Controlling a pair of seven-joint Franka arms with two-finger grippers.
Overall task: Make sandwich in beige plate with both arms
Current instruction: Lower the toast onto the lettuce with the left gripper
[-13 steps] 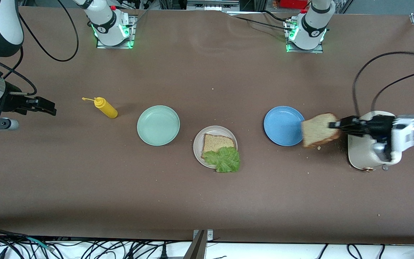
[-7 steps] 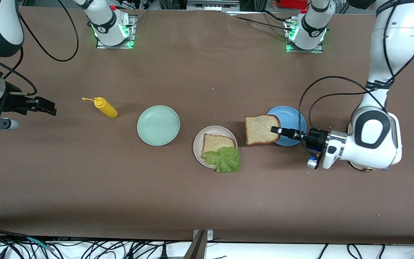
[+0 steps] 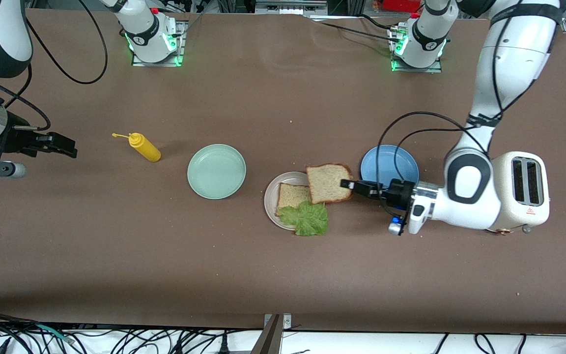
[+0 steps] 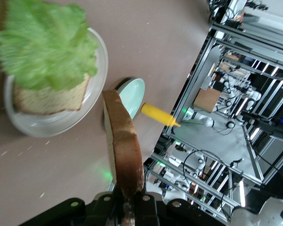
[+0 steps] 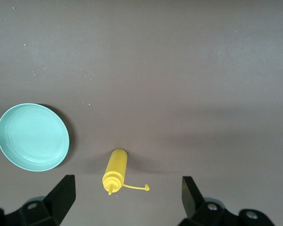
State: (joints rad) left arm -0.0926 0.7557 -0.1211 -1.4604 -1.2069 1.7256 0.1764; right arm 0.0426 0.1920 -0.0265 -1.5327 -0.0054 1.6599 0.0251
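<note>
Over brown table, left hand pinches bread slice (right hand spread, waiting).

My left gripper has carried the second bread slice from the middle right of the front frame, over the blue plate, in toward the center. The slice now hangs over the beige plate's edge, overlapping the slice on the plate. With my left arm swung inward, the white toaster now shows uncovered.
</note>
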